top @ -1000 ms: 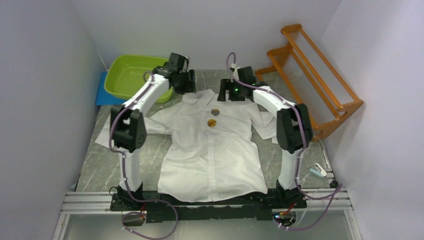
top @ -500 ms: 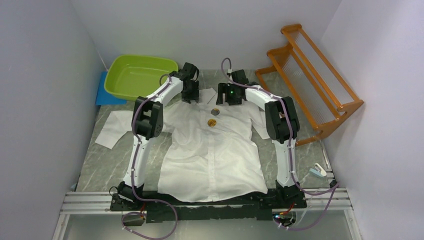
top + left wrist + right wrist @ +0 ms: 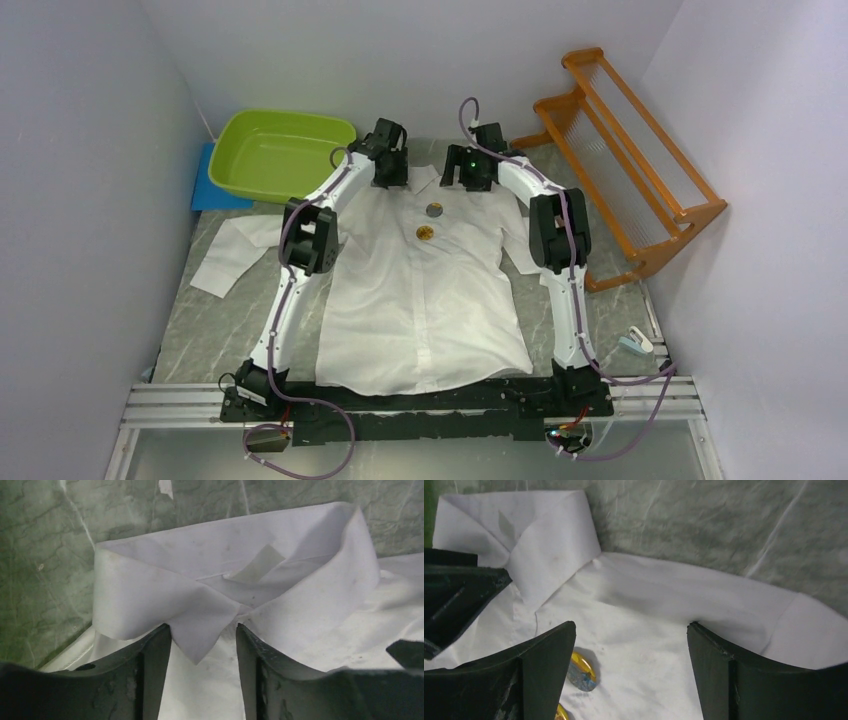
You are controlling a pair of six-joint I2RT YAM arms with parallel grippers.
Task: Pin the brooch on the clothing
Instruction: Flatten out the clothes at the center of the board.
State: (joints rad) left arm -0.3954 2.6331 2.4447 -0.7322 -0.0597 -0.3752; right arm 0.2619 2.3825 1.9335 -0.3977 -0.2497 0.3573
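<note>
The clothing, a white shirt [image 3: 425, 300], lies flat with its front up and its collar [image 3: 150, 595] at the far end. On its chest rest two round pieces: a brooch with a blue-grey face and a gold rim [image 3: 434, 210] [image 3: 583, 672], and a gold one [image 3: 425, 233] [image 3: 561, 714] just below it. My left gripper [image 3: 388, 178] [image 3: 203, 627] is open over the collar; one collar point lies between its fingers, unpinched. My right gripper [image 3: 468, 182] [image 3: 631, 625] hovers wide open over the shirt's shoulder, with the blue-grey brooch beside its left finger [image 3: 546, 660].
A green basin [image 3: 280, 150] sits on a blue mat [image 3: 205, 188] at the back left. An orange wooden rack [image 3: 625, 150] stands at the back right. The shirt's sleeve [image 3: 235, 255] spreads to the left. A small white-and-blue object [image 3: 636, 343] lies near the right edge.
Both arms have stretched toward the collar. The left gripper came down to the collar and its jaws narrowed somewhat. The shirt and brooches lie slightly farther back.
</note>
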